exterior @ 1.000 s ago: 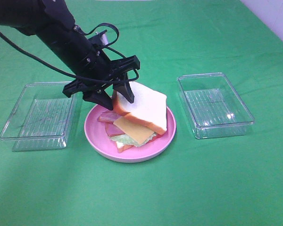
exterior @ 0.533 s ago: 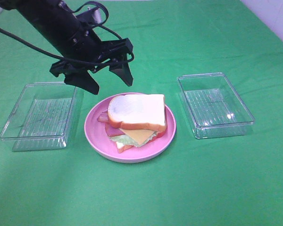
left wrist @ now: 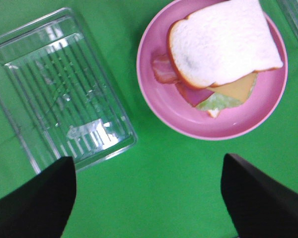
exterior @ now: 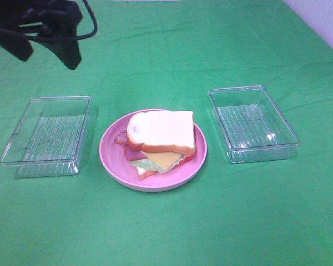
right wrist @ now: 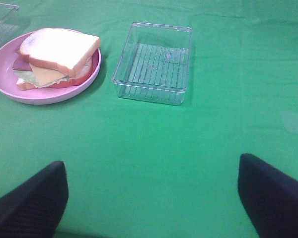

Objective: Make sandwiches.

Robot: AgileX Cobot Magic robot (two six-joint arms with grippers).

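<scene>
The left gripper (left wrist: 148,198) hangs open and empty high above the cloth near the left tray. The right gripper (right wrist: 151,198) is also spread, well apart from the sandwich.

A round pink plate (exterior: 195,162) sits on the green cloth (exterior: 211,221), between two clear plastic trays, close to both but touching neither. The left tray (exterior: 22,152) and right tray (exterior: 288,138) both stand upright with ribbed floors. A pale wall (exterior: 327,16) edges the far corner.
</scene>
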